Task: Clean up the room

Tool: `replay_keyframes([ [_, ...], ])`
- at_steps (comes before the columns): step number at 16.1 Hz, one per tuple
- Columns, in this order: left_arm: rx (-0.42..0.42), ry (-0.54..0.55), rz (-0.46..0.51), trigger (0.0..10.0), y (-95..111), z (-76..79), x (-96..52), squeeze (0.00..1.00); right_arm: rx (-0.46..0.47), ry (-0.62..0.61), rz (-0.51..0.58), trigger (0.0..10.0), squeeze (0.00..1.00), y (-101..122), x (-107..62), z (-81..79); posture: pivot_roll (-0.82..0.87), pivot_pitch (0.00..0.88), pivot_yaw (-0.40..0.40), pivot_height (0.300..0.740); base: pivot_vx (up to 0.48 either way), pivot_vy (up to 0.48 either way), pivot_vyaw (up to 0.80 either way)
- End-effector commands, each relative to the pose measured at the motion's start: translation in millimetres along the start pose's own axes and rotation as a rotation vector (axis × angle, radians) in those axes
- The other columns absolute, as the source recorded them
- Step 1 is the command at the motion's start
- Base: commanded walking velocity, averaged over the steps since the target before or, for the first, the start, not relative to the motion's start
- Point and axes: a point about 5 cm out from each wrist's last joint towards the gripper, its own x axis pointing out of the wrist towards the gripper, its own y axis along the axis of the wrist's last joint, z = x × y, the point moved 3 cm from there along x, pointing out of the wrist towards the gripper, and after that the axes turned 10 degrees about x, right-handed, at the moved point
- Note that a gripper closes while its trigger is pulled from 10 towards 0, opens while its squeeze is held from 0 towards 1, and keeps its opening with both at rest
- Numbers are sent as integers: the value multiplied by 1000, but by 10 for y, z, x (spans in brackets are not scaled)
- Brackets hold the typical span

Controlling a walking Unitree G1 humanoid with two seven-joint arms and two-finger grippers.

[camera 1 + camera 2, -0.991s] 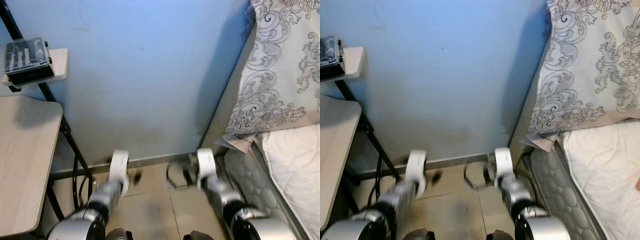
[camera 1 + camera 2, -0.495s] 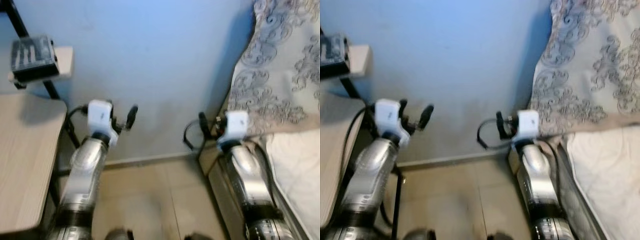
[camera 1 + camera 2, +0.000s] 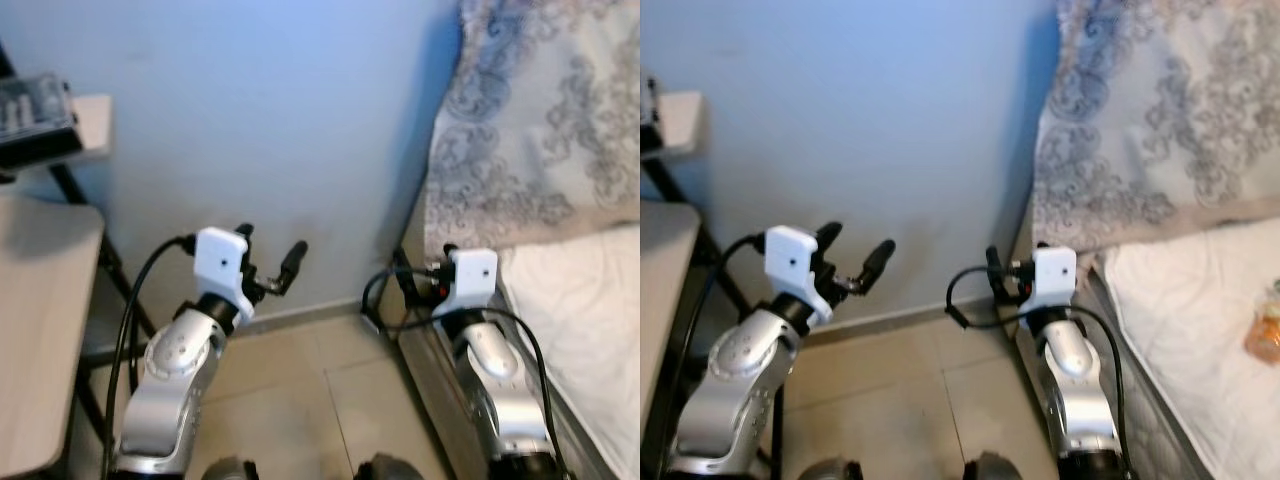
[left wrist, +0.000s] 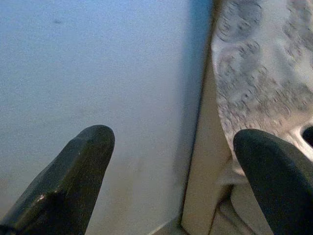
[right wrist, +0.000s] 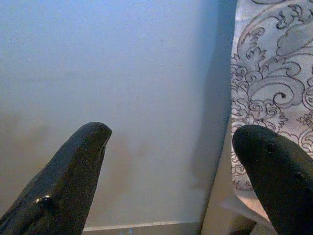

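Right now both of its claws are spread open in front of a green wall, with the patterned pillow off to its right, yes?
Nearly. The wall is light blue, not green, as the left eye view shows. The rest holds: the left gripper and right gripper both have their fingers spread open, and the patterned pillow is off to the robot's right.

No words, labels, brands, numbers or signs can be read anywhere. The blue wall (image 3: 270,120) is plain paint. The pillow (image 3: 550,120) carries a grey scroll pattern, not lettering. The dark box (image 3: 35,125) on the small shelf is too blurred to show any print, and the orange thing (image 3: 1265,335) lying on the bed (image 3: 1180,320) is too small and blurred to make out a label.
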Motion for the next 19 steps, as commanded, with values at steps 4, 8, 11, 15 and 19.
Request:
replay_keyframes([
  [4, 7, -48, 16, 10000, 63, -1, 89, 0, 12, -24, 12, 10000, 0, 59, 109, -26, -55, 0, -12, 648, 0, -360, -477],
  [8, 36, -18, 34, 10000, 104, -61, 286, 0, -26, -56, 20, 10000, 0, 84, 179, 38, -55, 0, -7, 615, 0, -448, -453],
  [11, 33, -27, 17, 10000, 41, -103, 257, 0, -50, -60, 33, 10000, 0, 129, 242, 28, -61, 0, -7, 615, 0, 0, 0],
  [15, -11, -65, 40, 10000, 53, -72, 251, 0, -40, -50, 18, 10000, 0, 117, 258, 21, -64, 0, -9, 615, 0, 341, -544],
  [19, 14, -106, 55, 10000, 78, -77, 286, 0, -42, -60, 16, 10000, 0, 107, 270, 52, -74, 0, -2, 615, 0, 480, -677],
])
